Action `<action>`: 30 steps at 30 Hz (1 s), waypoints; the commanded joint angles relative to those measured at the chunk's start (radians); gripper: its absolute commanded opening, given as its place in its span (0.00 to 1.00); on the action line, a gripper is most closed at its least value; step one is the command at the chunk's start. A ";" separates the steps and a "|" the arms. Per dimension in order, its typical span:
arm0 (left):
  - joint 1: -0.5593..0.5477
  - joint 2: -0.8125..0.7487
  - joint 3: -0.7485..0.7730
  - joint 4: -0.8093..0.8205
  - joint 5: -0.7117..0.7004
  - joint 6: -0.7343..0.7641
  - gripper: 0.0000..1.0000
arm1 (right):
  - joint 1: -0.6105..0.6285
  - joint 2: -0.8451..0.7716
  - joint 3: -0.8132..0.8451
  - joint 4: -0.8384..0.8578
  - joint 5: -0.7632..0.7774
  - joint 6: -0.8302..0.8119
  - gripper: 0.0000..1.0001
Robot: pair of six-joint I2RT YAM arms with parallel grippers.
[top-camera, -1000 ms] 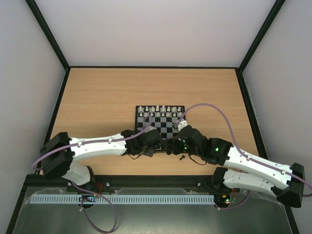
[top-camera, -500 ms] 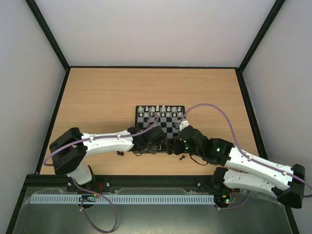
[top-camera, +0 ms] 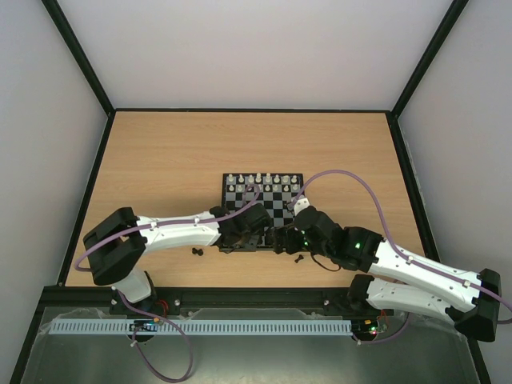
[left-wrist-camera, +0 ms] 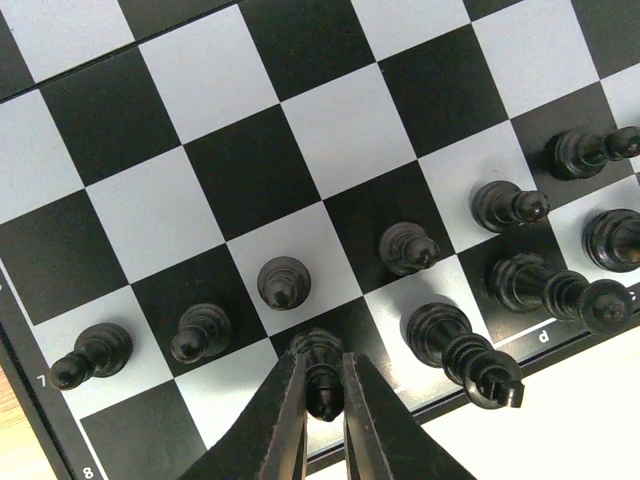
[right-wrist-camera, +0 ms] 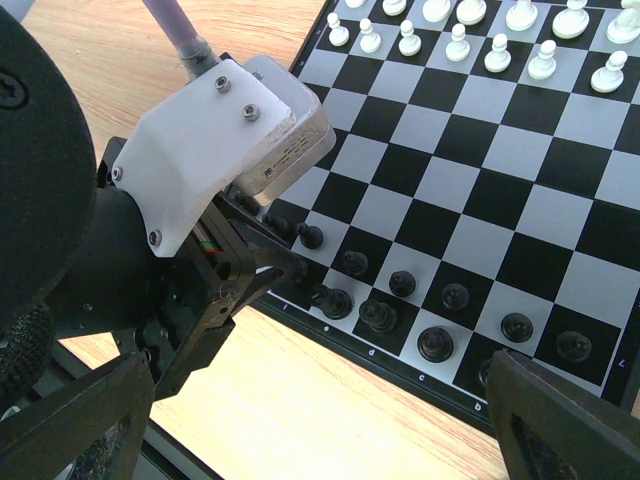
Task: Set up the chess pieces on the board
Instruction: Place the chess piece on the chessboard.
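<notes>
Though partly behind left pincer (left-wrist-camera: pixel 322 358), black piece (left-wrist-camera: pixel 322 393)

- Left arm (top-camera: pixel 172 232): white shells, black joints.
- Right arm (top-camera: pixel 420 268): same build, green lights (top-camera: pixel 355 238) by its wrist (two show clearly).
- Purple cable (right-wrist-camera: pixel 172 22): one loops from each wrist.
- Wrist cover (right-wrist-camera: pixel 220 130): white, rounded, dark screws.
- Left fingers (left-wrist-camera: pixel 270 430): black, tapering.
</notes>
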 commanded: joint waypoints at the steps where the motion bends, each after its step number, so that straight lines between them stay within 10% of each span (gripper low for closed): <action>1: 0.005 0.007 0.021 0.011 0.025 0.012 0.13 | -0.001 0.004 -0.009 -0.006 0.004 -0.002 0.92; 30: -0.011 -0.123 0.070 -0.101 -0.041 -0.019 0.40 | -0.005 -0.010 0.005 -0.027 -0.003 0.008 0.93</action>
